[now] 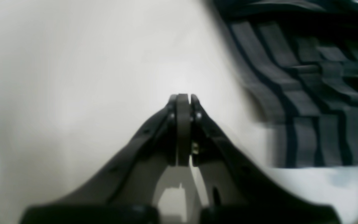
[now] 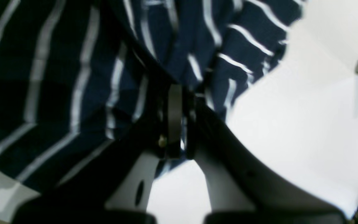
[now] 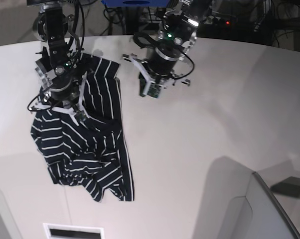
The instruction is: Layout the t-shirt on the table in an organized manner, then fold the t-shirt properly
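The t-shirt (image 3: 85, 144) is soft, light cloth that will drape, slide and bunch wherever it is pulled, so it wants to be taken at firm edges: a shoulder seam, the hem corners or the sleeve ends, never the loose middle. Two spread holds would likely flatten it better than one.

It is dark navy, nearly black, with thin white stripes, and lies crumpled on the pale worktop (image 3: 200, 149), folds running across it and one part drawn up in a ridge.

The right gripper (image 2: 176, 93) sits at the shirt's upper part, jaws closed with striped cloth bunched around and between them; in the right wrist view the fabric spreads away to the left of the jaws and bare worktop lies to their right.

The left gripper (image 1: 183, 97) has its jaws closed on nothing, over bare worktop, with the shirt's edge off to the right of the jaws and apart from them.
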Controlling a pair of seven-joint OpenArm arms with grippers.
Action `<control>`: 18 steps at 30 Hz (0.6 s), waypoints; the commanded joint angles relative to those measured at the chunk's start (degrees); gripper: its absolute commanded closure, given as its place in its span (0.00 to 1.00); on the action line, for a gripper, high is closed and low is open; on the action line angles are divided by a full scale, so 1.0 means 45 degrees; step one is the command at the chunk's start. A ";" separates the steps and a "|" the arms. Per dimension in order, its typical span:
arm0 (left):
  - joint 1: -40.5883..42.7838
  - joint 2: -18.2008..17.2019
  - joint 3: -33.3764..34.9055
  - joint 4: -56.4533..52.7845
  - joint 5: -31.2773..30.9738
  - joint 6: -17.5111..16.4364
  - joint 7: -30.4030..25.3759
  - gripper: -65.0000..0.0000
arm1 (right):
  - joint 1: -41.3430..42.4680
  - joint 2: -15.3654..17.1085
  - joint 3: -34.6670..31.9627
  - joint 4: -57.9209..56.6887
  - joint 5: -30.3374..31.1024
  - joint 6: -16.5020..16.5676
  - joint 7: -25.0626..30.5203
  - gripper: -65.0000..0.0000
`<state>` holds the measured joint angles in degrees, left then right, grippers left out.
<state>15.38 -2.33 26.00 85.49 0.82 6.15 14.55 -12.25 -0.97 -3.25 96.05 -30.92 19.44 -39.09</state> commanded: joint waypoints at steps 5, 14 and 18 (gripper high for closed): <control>-0.1512 0.1094 0.1793 -0.1133 0.0003 0.0030 -0.0331 1.00 | 0.0310 -0.0048 0.0477 0.0331 -0.0075 -0.0091 0.0218 1.00; -0.4150 0.2517 0.3297 -0.5958 -0.0016 0.0049 -0.0449 1.00 | 0.0388 -0.0067 0.0516 0.0370 -0.0075 -0.0110 0.0218 1.00; -0.4462 0.2500 0.3336 -0.8107 -0.0016 0.0596 -0.1757 1.00 | 0.0739 -0.0087 0.1278 0.0370 -0.0075 -0.0110 0.0218 1.00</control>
<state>-4.29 8.36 40.99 48.71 0.97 8.25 2.81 -9.80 -1.74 2.37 96.42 -30.55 19.68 -38.83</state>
